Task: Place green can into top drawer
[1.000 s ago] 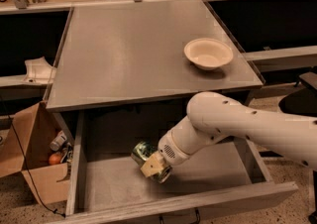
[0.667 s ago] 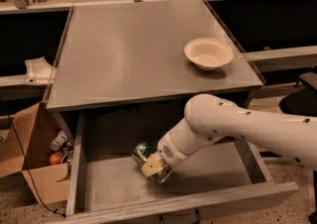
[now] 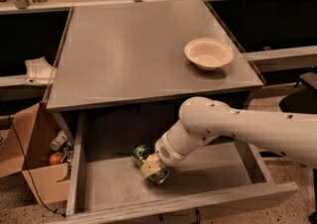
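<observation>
Down inside the top drawer, the hand sits low near the middle. It seems clamped on the green can.

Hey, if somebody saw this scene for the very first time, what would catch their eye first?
A big white arm comes in from the right and dips into the open top drawer under the desk, with its hand at the green can near the drawer's middle. Above, a cream bowl sits on the grey desk top, near its right edge.
</observation>
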`<state>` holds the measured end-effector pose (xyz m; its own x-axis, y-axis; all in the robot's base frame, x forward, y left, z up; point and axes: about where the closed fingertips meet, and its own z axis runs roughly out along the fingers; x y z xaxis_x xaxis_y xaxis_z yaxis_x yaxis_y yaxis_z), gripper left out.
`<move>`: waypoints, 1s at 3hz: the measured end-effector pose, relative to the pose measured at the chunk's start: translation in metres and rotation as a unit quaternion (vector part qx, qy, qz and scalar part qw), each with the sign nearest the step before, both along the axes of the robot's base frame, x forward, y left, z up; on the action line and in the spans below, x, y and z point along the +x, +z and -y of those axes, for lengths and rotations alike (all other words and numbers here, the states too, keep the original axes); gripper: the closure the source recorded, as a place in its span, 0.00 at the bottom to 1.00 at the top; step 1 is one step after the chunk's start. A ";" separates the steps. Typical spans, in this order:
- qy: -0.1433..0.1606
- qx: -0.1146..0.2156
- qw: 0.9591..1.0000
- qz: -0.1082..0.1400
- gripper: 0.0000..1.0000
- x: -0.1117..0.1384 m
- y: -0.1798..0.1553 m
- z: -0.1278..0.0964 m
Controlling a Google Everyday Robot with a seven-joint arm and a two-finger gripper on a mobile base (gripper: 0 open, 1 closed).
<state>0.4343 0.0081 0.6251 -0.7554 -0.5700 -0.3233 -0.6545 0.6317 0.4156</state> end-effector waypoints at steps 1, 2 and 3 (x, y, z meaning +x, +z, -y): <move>0.000 0.000 1.000 0.000 0.82 0.000 -0.001 0.000; 0.000 0.000 1.000 0.000 0.59 0.000 -0.001 0.000; 0.000 0.000 1.000 0.000 0.36 0.000 -0.001 0.000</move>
